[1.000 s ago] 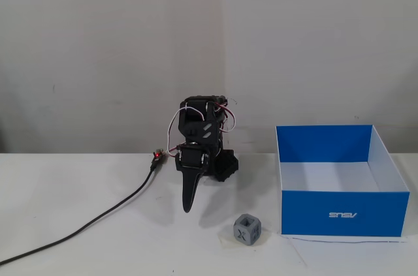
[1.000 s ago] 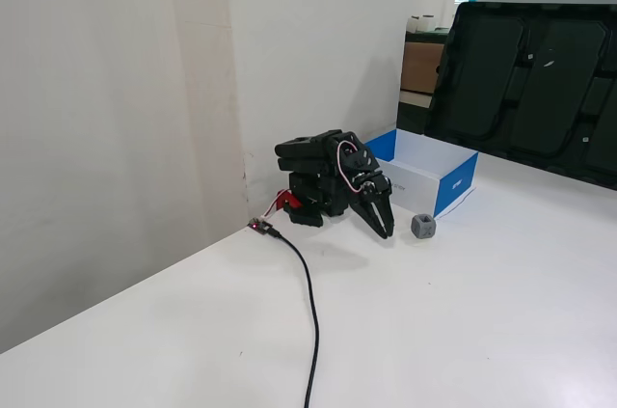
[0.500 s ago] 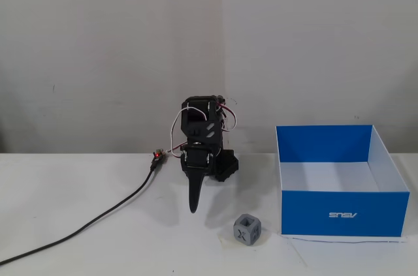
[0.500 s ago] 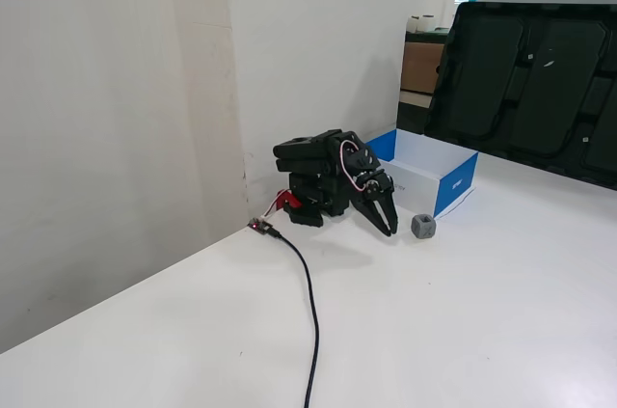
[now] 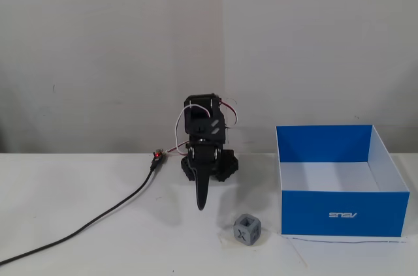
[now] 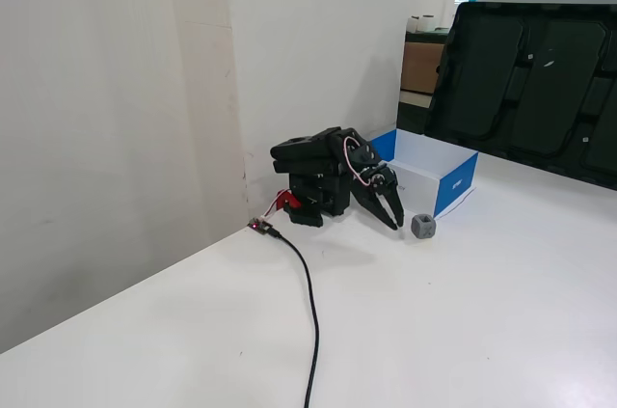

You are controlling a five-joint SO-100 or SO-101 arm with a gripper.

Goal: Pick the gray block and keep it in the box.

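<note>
The arm is folded low over its base with the gripper (image 5: 202, 203) pointing down toward the table (image 6: 463, 331), and the step in hand looks like the reach toward the gray block (image 5: 247, 229). To do it well, the gripper should swing toward the block, spread wide enough to straddle it, come down squarely over two opposite flat faces, and close only once the block sits well between the fingers, so that it is not nudged toward the box (image 5: 345, 213). In the front fixed view the fingers appear as one dark blade, while the side fixed view shows a narrow gap between the tips (image 6: 393, 218), so the jaws seem slightly parted and hold nothing. The block rests on the table just beside the blue front corner of the box, near the gripper but clear of it: to the right of the fingertips in both fixed views. A black cable (image 5: 98, 222) trails away from the base.
</note>
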